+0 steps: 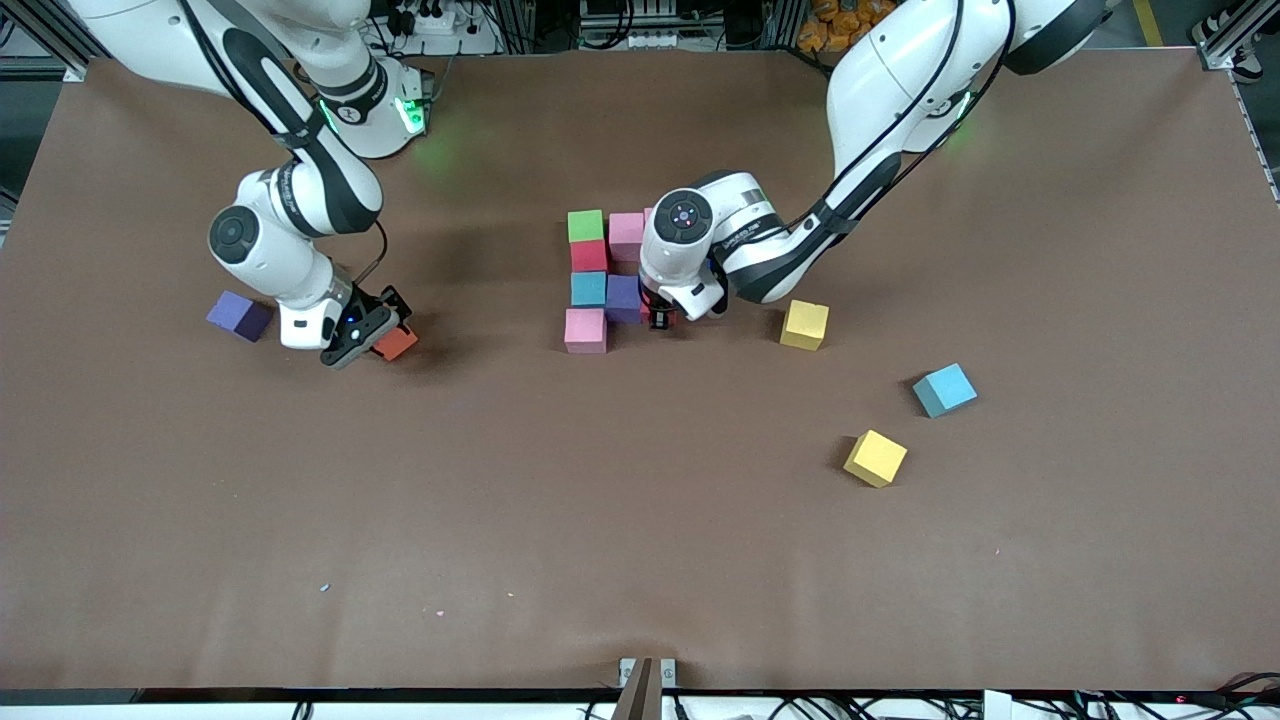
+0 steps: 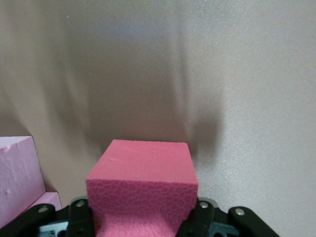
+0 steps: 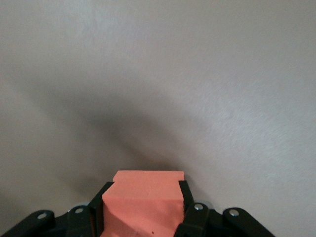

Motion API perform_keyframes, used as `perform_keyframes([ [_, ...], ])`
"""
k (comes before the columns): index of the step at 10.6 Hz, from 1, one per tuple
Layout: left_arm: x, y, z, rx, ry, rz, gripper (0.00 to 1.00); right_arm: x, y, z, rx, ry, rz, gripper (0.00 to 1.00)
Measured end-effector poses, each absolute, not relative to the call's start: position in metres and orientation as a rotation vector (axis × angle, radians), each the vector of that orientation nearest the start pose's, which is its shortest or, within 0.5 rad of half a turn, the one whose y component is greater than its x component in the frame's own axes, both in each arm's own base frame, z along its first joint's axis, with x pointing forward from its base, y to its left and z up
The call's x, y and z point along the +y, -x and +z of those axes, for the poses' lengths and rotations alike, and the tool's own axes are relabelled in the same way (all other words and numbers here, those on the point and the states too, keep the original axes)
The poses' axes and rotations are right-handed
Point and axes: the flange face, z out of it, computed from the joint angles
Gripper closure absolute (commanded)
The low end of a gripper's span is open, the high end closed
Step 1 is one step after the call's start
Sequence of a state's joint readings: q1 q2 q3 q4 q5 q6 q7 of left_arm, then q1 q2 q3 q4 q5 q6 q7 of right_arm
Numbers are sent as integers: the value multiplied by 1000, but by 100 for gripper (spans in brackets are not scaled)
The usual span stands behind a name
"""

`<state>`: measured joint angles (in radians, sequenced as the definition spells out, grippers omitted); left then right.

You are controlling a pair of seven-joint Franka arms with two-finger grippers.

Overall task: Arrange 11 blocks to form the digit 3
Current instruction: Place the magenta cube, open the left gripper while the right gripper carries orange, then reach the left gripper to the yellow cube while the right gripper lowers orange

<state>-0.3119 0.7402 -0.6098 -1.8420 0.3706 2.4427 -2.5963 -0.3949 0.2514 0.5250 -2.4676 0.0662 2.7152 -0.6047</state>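
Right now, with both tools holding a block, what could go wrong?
1. The left tool, shut on a pink block, sits tight beside the purple block; releasing may nudge the cluster.
2. The right tool pinches the orange block visibly; it may twist when lifted.

Of small matte foam cubes: two yellow cubes (image 1: 805, 325) (image 1: 875, 458), two light blue cubes (image 1: 589, 289) (image 1: 944, 390), two purple cubes (image 1: 240, 316) (image 1: 623, 298), three pale pink cubes (image 1: 627, 236) (image 1: 585, 331), one green cube (image 1: 586, 226), one red cube (image 1: 589, 256), one orange cube (image 1: 398, 343) in the right claw (image 1: 374, 338), one deep pink cube (image 2: 143, 182) (nearly red) in the left claw (image 1: 661, 319).
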Motion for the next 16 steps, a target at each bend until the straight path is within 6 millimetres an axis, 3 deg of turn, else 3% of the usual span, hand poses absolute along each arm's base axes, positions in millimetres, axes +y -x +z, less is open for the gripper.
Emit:
perform_keyframes([
  [1, -496, -407, 184, -2152, 2271, 253, 0, 71, -492, 223, -933, 2844, -91, 100],
  [4, -495, -413, 186, -2200, 2232, 248, 0, 98, -527, 261, -799, 2875, -153, 100],
  [7, -494, -423, 197, -2214, 2205, 217, 0, 149, -533, 276, -645, 2892, -176, 100],
  [10, -492, -424, 225, -2183, 2194, 143, 0, 197, -539, 281, -463, 2885, -172, 100],
  [13, -498, -409, 257, -2116, 2213, 122, 0, 232, -545, 273, -319, 2872, -149, 100],
  [14, -492, -413, 264, -2090, 2225, 118, 0, 243, -550, 272, -272, 2878, -151, 100],
  [16, -464, -441, 278, -2014, 2286, 100, 0, 278, -555, 267, -168, 2888, -146, 100],
])
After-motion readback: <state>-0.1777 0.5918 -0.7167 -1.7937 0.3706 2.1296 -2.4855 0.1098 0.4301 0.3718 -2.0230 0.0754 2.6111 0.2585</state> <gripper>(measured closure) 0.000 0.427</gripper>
